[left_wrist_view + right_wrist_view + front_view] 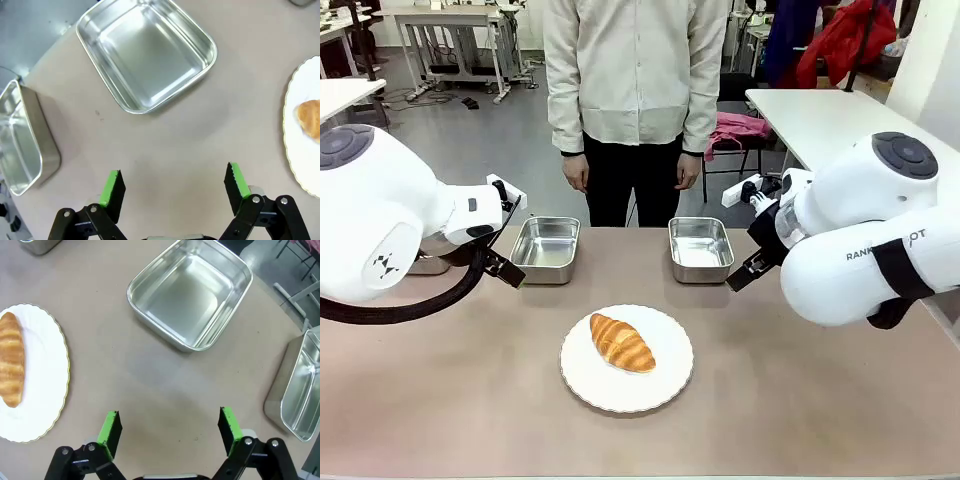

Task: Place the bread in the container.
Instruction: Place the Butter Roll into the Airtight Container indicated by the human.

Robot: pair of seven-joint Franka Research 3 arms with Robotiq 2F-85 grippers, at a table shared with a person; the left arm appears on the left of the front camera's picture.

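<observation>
On the table [470, 400], one bread [621, 342], one plate [668, 388], four containers [546, 246] [700, 250] [20, 150] [300, 390]

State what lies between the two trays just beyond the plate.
Nothing: the front view shows only bare table between the left tray and the right tray.

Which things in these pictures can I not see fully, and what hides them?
- Front view: the far-left steel tray is mostly covered by the left arm.
- Left wrist view: the croissant is cut off by the right edge; the tray at the left edge is cut off too.
- Right wrist view: the tray at the right edge and the tray at the top edge are each only partly in the picture.
</observation>
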